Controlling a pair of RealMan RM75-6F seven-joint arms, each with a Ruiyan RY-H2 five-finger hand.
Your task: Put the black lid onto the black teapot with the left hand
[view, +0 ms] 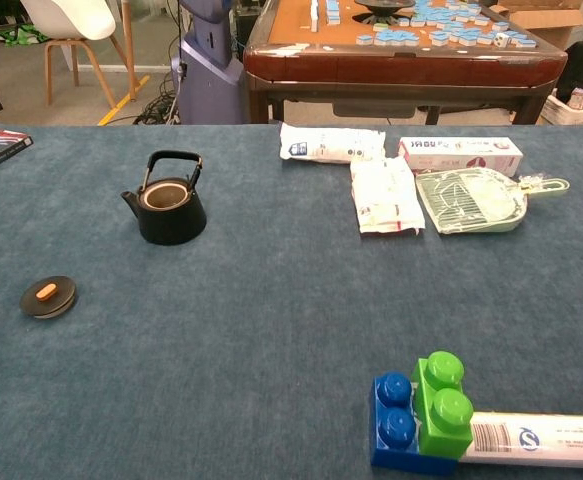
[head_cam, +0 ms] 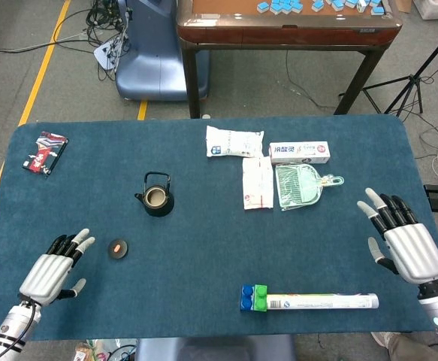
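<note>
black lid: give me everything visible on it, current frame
The black lid is a small round flat disc, matte dark, with an orange knob on its top centre. It lies knob-up on the blue table cloth, off the black teapot, nearer the robot and to the pot's left. Nothing touches it; the left hand is beside it with fingers apart, not in contact. The chest view shows it alone.

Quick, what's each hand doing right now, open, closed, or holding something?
Left hand: open, holding nothing, near the lid but not touching it.
Right hand: open, holding nothing.
</note>
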